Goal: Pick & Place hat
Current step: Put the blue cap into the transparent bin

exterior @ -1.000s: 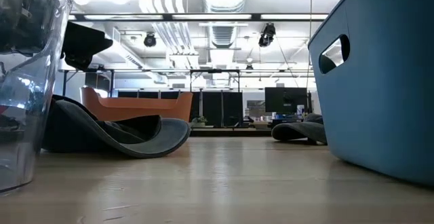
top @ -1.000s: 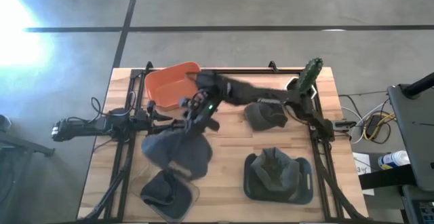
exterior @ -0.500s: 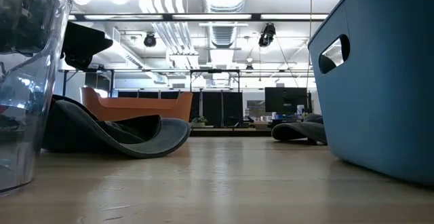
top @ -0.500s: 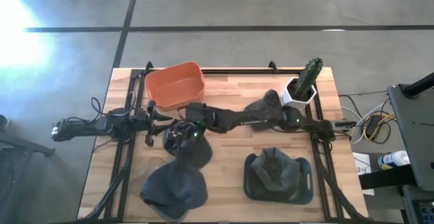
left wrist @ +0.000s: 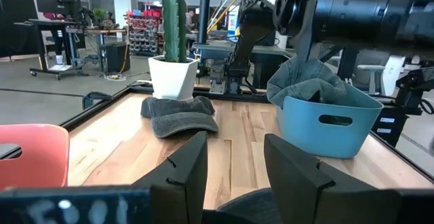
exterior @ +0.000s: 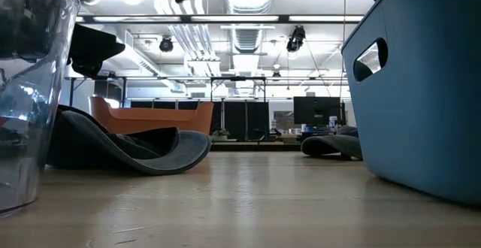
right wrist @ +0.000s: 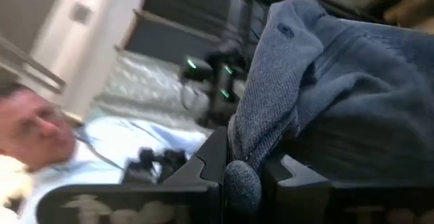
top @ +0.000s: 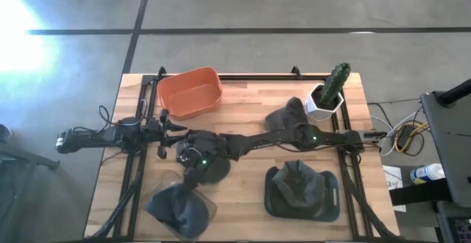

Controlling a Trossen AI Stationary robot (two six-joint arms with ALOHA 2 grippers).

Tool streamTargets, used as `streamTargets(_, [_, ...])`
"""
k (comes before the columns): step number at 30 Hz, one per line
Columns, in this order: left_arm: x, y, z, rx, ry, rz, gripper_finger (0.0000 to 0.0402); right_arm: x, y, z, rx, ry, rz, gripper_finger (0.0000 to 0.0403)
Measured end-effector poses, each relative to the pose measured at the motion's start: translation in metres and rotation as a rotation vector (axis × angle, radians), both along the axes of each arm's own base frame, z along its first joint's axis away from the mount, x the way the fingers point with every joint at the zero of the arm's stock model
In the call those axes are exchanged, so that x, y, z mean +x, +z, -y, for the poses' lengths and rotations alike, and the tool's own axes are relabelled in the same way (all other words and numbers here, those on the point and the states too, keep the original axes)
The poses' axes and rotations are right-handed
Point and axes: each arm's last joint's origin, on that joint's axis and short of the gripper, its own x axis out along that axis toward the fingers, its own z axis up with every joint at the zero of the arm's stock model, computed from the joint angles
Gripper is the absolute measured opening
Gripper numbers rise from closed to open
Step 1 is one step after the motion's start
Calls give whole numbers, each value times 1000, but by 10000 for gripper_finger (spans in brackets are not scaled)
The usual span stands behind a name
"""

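My right gripper (top: 193, 158) reaches across the table to its near left part and is shut on a grey knit hat (top: 176, 208). The hat hangs down over a clear container (top: 210, 208) at the near left. In the right wrist view the hat (right wrist: 325, 81) fills the right part of the picture beyond the fingers. A second grey hat (top: 215, 169) lies on the table under the right arm, its brim curling up in the low view (exterior: 128, 146). My left gripper (left wrist: 234, 163) waits open at the table's left (top: 173, 129). My right gripper pinches a bunched fold of the knit hat (right wrist: 244, 176) between its two fingers. The fingers come in roughly level, slanting toward the near left. The hat hangs below them, and its lower part spreads over the clear container (top: 169, 213).
A grey cap (top: 287, 118) lies beside a potted cactus (top: 331, 88) at the far right. A blue basket (top: 324, 199) at the near right holds another hat. An orange bin (top: 190, 92) stands at the far left. The middle of the table between them is bare wood.
My right gripper has moved from beside the orange bin toward the near left edge, carrying the hanging hat with it. The hat has gone from the table's middle left to over the clear container. The hat lying on the table has stayed put.
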Motion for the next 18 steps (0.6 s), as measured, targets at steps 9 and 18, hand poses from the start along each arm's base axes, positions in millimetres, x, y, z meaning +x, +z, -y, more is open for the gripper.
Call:
streamTargets(9, [0,0,0,0,0,0,140,0,18,0,68,-139,58,28])
streamTargets(18, [0,0,0,0,0,0,140,-1,-13,-10,-32,-132,-111,28])
